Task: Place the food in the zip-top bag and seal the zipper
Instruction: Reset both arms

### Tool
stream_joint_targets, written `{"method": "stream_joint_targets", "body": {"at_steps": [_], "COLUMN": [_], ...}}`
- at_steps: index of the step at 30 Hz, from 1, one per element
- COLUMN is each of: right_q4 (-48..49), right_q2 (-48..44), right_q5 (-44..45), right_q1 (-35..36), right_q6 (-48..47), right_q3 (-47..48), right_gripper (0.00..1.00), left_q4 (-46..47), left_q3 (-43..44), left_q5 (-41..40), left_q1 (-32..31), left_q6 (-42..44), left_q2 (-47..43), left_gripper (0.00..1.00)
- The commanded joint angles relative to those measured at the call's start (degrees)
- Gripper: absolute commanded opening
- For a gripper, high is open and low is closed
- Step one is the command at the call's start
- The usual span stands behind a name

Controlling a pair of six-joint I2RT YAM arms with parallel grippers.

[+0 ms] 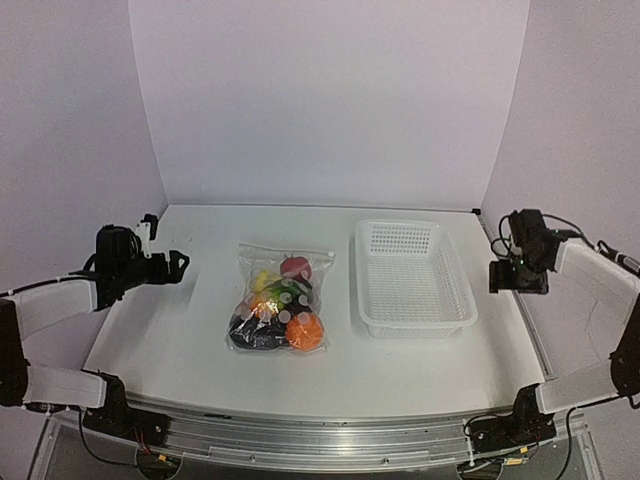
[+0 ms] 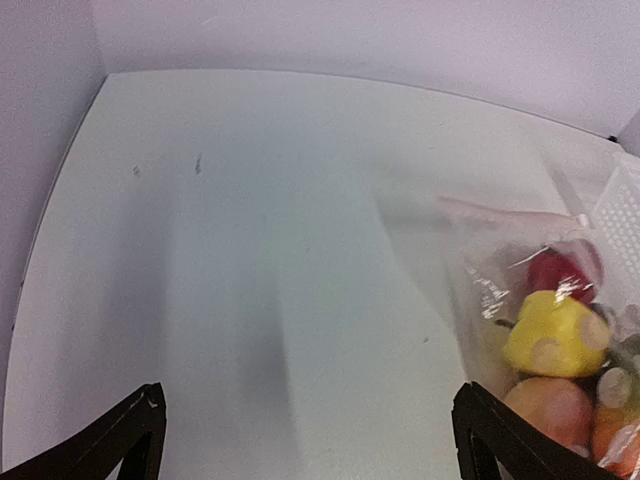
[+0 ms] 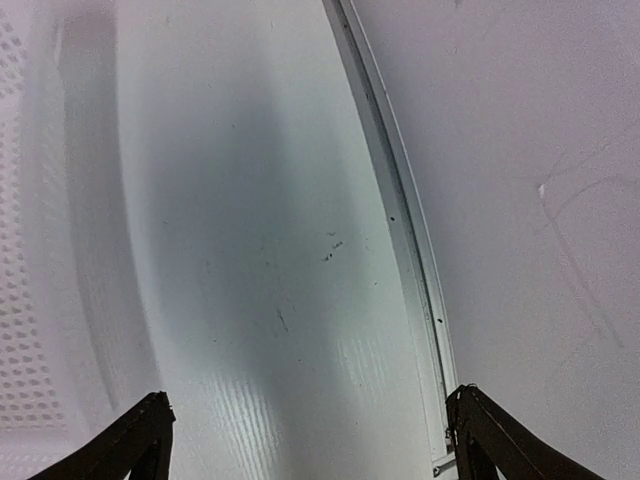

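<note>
Since my left pincer (image 2: 308,420) and right pincer (image 3: 310,400) hang released and empty, with the food (image 1: 280,305) inside the zip-top bag (image 1: 318,275) mid-table beside the basket (image 1: 415,322), I'd check the zipper (image 1: 285,250) end to end.

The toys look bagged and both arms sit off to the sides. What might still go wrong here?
1. The zipper on the far edge of the zip-top bag is too faint to judge; an unpressed gap might let things slip out.
2. The food bulges in a heap, which may strain the seal.
3. The left gripper and right gripper stand open, away from the bag, so neither could steady it.
</note>
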Motion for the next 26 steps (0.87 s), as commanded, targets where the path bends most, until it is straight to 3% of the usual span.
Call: {"method": "stream_joint_targets", "body": {"at_steps": [1, 4, 16, 26], "right_q4": [16.43, 21.83, 44.13, 50.46], "right_q2": [-7.84, -10.3, -15.12, -16.35], "right_q5": [-0.75, -1.33, -7.91, -11.3], "right_q1": [-1.82, -1.84, -1.81, -1.83], "right_q6": [2.8, 3.0, -2.49, -3.26], "right_q3": [-14.87, -20.95, -36.62, -40.49], "right_gripper": [0.92, 0.92, 0.92, 0.92], "left_q4": [23.71, 30.11, 33.35, 35.08], "left_q3": [-13.75, -20.14, -25.27, -25.04], "left_q5": [-11.47, -11.24, -4.63, -5.08], "left_q1": [0.67, 1.0, 3.13, 3.44], "left_q6": [-5.84, -5.66, -3.9, -1.31], "left_q2": [-5.25, -7.47, -8.45, -7.36], "left_gripper": [1.0, 1.0, 0.99, 1.0]}}
